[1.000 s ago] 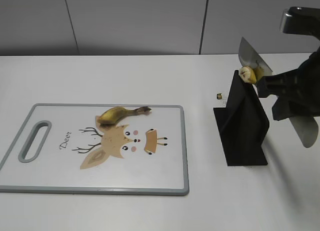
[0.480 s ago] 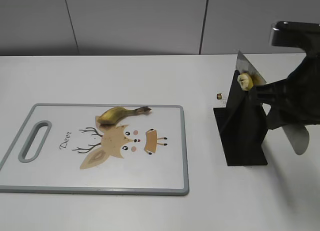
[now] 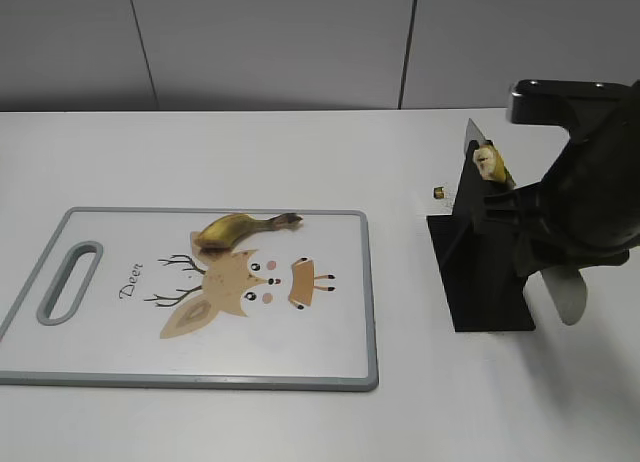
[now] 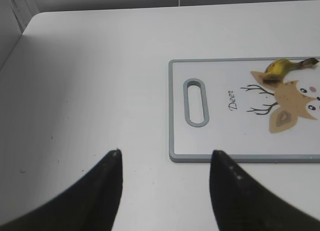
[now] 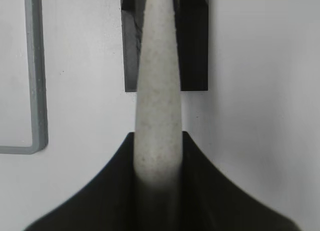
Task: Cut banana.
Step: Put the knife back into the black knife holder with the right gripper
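Banana (image 3: 238, 229) stub stays on the board; a cut piece (image 3: 489, 161) clings to the knife (image 3: 563, 287).
Right hand (image 5: 156, 173), clamped on the knife, has lowered it into the black holder (image 3: 484, 265); left hand (image 4: 165, 166) hangs wide.

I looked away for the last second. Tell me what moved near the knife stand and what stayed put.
The right gripper, shut on the knife, moved left and down, sinking the blade toward the black stand. The banana slice stuck to the blade came along. The rest of the banana, the cutting board, the crumb and the open left gripper stayed as they were.
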Tool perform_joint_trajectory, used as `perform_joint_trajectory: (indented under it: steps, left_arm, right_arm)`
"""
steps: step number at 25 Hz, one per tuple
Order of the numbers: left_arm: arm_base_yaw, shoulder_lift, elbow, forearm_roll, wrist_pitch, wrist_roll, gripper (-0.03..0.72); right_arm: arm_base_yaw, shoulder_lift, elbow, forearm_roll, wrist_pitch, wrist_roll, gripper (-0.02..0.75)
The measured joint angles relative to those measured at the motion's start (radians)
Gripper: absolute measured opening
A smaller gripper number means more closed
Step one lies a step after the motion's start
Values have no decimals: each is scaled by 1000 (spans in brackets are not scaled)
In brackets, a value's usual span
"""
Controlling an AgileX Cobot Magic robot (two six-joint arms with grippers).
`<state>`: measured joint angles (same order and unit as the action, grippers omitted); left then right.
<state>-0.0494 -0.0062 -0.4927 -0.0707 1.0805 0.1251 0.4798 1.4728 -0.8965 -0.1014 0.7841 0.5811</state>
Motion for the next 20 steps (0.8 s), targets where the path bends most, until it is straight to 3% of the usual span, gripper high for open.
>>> perform_joint_trajectory:
  steps: [11,13,18,20]
  left_arm:
    - [0,0,0,0,0,0,542]
    - [0,0,0,0,0,0,542]
    - [0,0,0,0,0,0,542]
    - [0,0,0,0,0,-1,542]
  right_arm:
    - [0,9,0,-6,-17,1,167]
    - [0,9,0,-6,-19,1,230]
    - [0,9,0,-6,-24,1,574]
    - [0,4,0,-6,-24,-2,633]
